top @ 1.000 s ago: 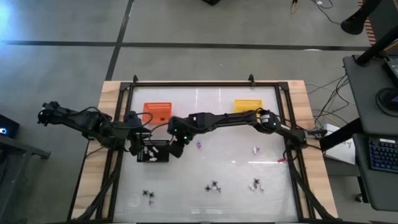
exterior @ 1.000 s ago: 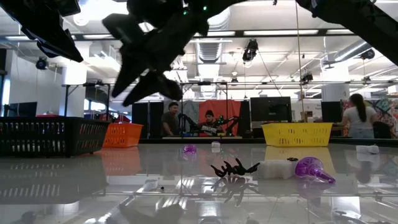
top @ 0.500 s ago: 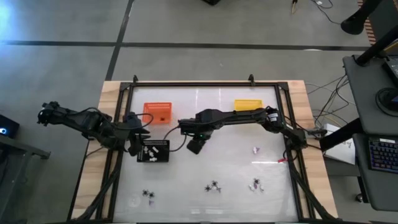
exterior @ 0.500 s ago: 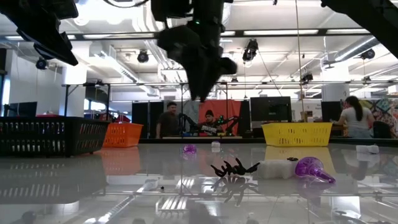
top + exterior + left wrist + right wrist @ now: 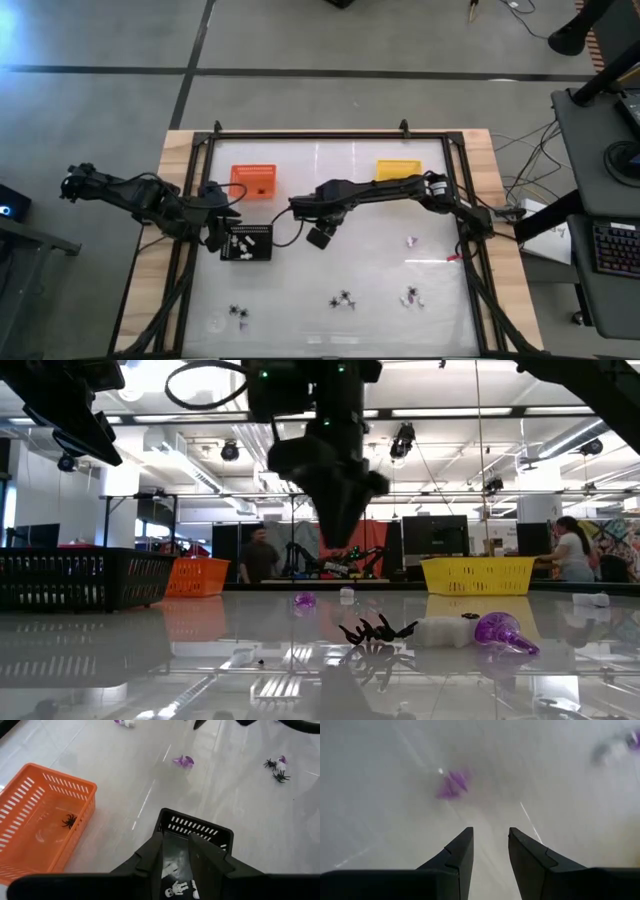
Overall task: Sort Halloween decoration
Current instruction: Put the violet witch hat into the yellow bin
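Hovering right gripper [image 5: 322, 237] mid-table, arm stretched across from right side, wrist angled down, fingers [image 5: 457, 857] apart, nothing between; I see purple trinket [image 5: 452, 784] just ahead on table. Left gripper [image 5: 176, 857] parked over black tray [image 5: 247, 242], fingers parted, empty. White skeleton pieces [image 5: 176, 890] in black tray; spider [image 5: 69, 820] in orange tray [image 5: 20, 785].

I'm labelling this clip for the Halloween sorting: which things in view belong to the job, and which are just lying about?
Part of the job:
- purple trinket ahead of the right pincer
- black spider in the orange tray
- white skeleton figures in the black tray
- yellow tray
- left pincer

Lying about:
- keyboard
- cables
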